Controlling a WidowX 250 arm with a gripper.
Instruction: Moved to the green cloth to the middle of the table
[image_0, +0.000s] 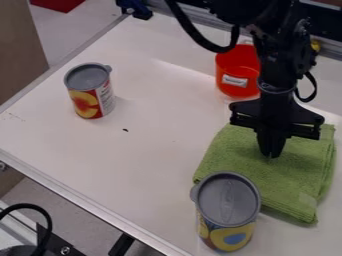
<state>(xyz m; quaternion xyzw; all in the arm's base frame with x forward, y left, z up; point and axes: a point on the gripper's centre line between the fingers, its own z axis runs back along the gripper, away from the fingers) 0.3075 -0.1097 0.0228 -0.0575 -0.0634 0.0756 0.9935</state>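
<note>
Green cloth (304, 167), tool (270, 153) over it, pointing down

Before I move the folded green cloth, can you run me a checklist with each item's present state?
1. Black gripper lined up over the folded green cloth: ok.
2. Cloth pinched: not ok; the fingers are together, but no fold shows between them.
3. Cloth at the middle of the white table: not ok, it lies toward the right of the view.
4. Cloth free of the near metal can with yellow-and-blue label: cannot tell; the can hides the cloth's corner.
5. Red plastic cup apart from cloth: ok.
6. Far metal can with red-and-yellow label apart from cloth: ok.
</note>
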